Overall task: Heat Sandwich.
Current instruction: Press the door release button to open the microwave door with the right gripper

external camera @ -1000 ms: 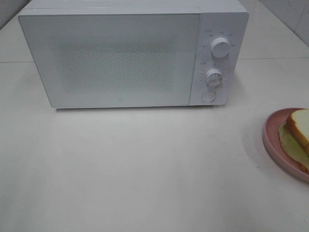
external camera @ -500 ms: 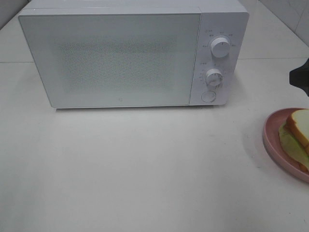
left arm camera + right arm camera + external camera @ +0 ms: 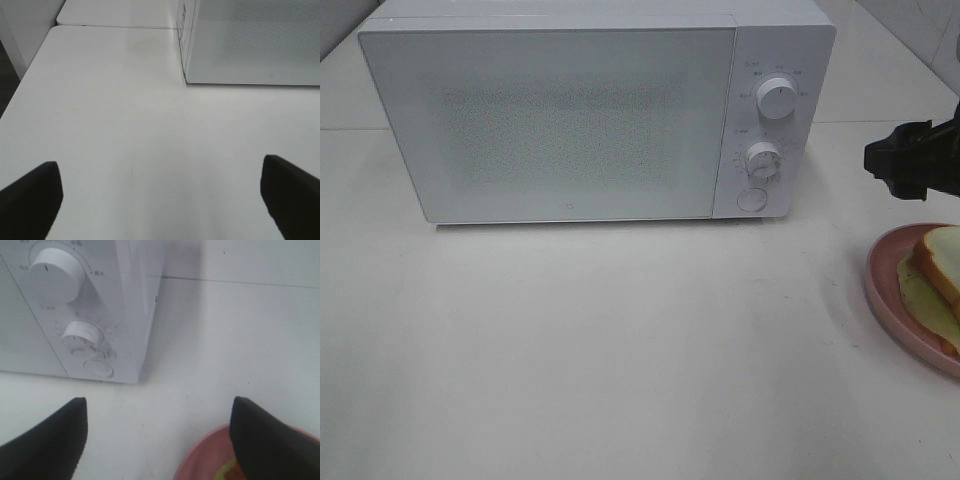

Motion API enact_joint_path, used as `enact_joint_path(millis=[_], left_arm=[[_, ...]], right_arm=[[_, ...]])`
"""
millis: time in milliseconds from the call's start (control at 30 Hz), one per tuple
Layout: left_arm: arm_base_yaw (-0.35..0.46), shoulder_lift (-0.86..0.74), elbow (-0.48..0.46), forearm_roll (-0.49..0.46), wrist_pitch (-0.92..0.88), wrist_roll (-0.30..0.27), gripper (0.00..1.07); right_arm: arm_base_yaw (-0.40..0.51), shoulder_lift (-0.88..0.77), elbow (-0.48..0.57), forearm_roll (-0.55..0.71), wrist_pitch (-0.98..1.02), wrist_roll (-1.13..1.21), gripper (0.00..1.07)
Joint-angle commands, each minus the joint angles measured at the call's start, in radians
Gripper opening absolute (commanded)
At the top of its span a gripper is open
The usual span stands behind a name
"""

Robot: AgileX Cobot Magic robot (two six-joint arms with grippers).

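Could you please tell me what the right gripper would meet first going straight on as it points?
Either the microwave or the table near it, but depth is unclear: the right gripper may touch either one first.

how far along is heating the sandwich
Nothing looks done: the microwave is shut and the sandwich sits on its pink plate on the table. In hand: the right gripper hovers near the plate, jaws open and empty. Left: open the microwave, load the plate, shut it, set the dials.

Sandwich (image 3: 940,258) on plate (image 3: 877,277), right of microwave (image 3: 570,120)
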Motion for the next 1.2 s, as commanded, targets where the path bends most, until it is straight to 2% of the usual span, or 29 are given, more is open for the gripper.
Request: enact_joint_path(millis=[33,400,600,733,900,1200], left_arm=[[0.003,-0.029,0.002,-0.002,-0.002,0.001,1.01],[0.003,-0.029,0.002,-0.002,-0.002,0.001,1.01],[0.003,-0.029,0.002,-0.002,-0.002,0.001,1.01],[0.003,-0.029,0.002,-0.002,-0.002,0.001,1.01],[0.003,-0.029,0.002,-0.002,-0.002,0.001,1.01],[0.003,-0.029,0.002,-0.002,-0.002,0.001,1.01]], right_arm=[[-0.008,0.051,0.004,0.001,-0.097,0.017,0.76],[-0.002,0.246,0.004,0.003,-0.333,0.002,0.76],[0.053,0.293,0.018,0.117,-0.432,-0.082,0.76],[0.134,0.323,0.1,0.335,-0.647,-0.227,0.76],[0.193,0.323,0.147,0.446,-0.78,-0.278,0.76],[0.276,0.34,0.182,0.492,-0.875,-0.281,0.76]])
